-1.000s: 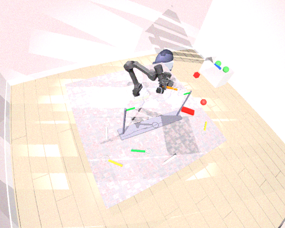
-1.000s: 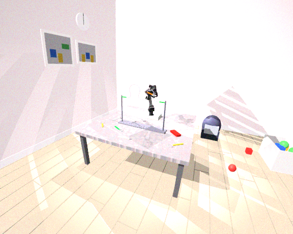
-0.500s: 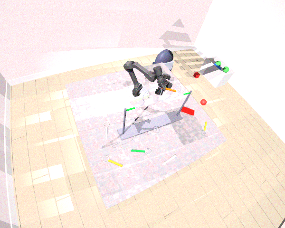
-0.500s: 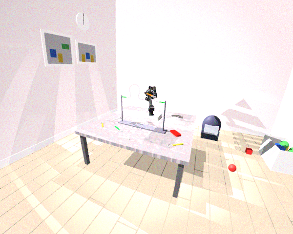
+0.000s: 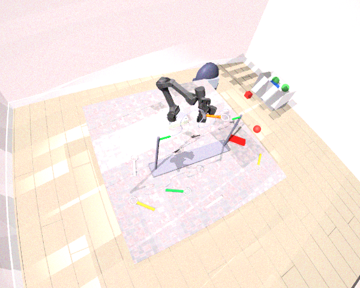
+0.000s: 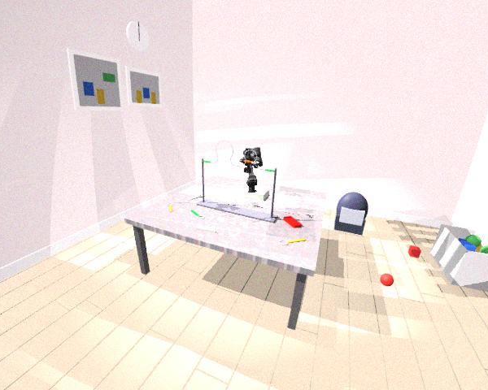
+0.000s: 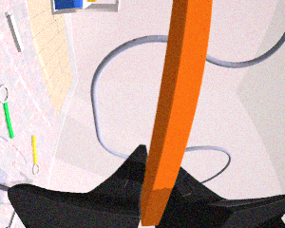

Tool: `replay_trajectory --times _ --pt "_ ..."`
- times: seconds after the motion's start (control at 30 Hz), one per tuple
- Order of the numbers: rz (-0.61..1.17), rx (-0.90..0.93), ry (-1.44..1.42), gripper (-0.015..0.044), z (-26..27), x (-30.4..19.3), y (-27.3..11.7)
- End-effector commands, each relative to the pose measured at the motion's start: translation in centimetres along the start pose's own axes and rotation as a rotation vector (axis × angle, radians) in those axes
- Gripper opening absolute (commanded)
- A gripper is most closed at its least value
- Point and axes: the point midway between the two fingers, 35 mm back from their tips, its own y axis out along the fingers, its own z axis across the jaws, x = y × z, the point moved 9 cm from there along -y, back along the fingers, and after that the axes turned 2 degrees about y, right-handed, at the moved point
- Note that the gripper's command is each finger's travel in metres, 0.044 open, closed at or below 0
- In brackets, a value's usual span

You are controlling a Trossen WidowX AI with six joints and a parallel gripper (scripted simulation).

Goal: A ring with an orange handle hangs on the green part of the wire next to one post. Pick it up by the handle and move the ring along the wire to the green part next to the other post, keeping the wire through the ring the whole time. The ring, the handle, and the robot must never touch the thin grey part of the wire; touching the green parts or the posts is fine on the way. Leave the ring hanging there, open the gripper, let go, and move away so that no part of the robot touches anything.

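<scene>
Altogether, two posts (image 5: 156,153) (image 6: 273,192), one orange handle (image 5: 213,116) (image 6: 247,161) (image 7: 180,104).

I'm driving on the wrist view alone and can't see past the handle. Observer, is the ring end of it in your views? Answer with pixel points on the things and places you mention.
Observer: Yes. The top view shows the ring (image 5: 221,117) at the far end of the orange handle (image 5: 213,116) (image 6: 247,161) (image 7: 180,95), on the side toward the post beside the red block (image 5: 237,140) (image 6: 292,222).
Operator: My view cuts off the wire's ends. What's there?
Observer: A green part at each post: one (image 5: 165,137) (image 6: 206,161) and the other (image 5: 236,117) (image 6: 270,170).
Operator: And what do the posts stand on?
Observer: One long grey base (image 5: 204,153) (image 6: 236,210), with a post near each end.
</scene>
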Motion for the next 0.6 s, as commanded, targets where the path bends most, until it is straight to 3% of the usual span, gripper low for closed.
replay_trajectory --times 0.0,0.57 --pt "0.057 0.044 0.077 -0.0150 1.3 0.6 -0.9" --pt "0.050 0.173 0.361 -0.0150 4.9 1.3 -1.3"
